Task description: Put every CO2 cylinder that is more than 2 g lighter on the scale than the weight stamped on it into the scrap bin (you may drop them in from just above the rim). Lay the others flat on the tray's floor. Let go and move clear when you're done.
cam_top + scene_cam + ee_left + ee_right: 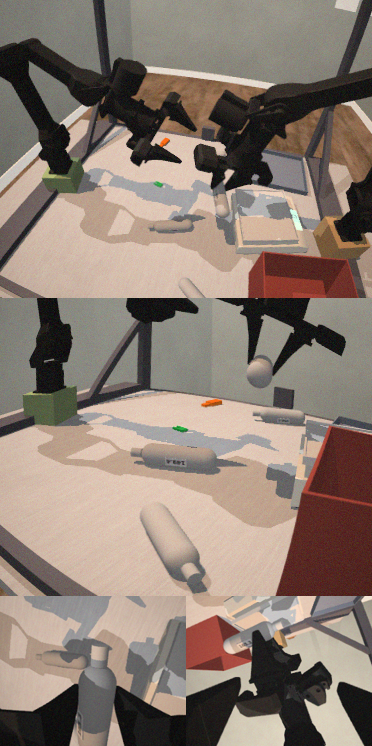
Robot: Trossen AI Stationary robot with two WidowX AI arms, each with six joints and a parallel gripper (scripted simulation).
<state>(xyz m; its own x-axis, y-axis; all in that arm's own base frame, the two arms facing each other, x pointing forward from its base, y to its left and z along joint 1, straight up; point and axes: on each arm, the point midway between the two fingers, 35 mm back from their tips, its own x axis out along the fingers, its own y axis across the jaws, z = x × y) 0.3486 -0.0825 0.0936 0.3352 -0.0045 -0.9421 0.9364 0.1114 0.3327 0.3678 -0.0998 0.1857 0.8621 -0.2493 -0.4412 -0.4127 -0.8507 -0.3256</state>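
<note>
Scale status?

"Pale, square-topped scale (270, 247) (299, 488) is the reference. In the top view, the open red box-shaped bin (305, 256) (332, 498) (213, 639) is in front of it and the blue-grey shallow tray (304, 175) (350, 423) (333, 609) is behind it."

"State the left end effector."

"The left gripper (221, 189) (262, 367) (96, 689) (259, 629) is partly open, its fingers closed on a pale grey metal cylinder (221, 204) (259, 373) (97, 700) (247, 637). The cylinder is raised above the table, its neck exposed."

"And the right?"

"The right gripper (187, 146) (192, 307) (290, 684) is fully open and grips nothing."

"Locate the remaining cylinders."

"A labelled grey cylinder (172, 225) (180, 458) (63, 659) lies on its side, left of the scale in the top view. A second grey cylinder (192, 288) (170, 540) lies nearer the front than the scale. The exterior view shows a third, smaller-looking grey cylinder (282, 416) lying beyond the scale's near corner. Their weights cannot be read reliably."
</note>
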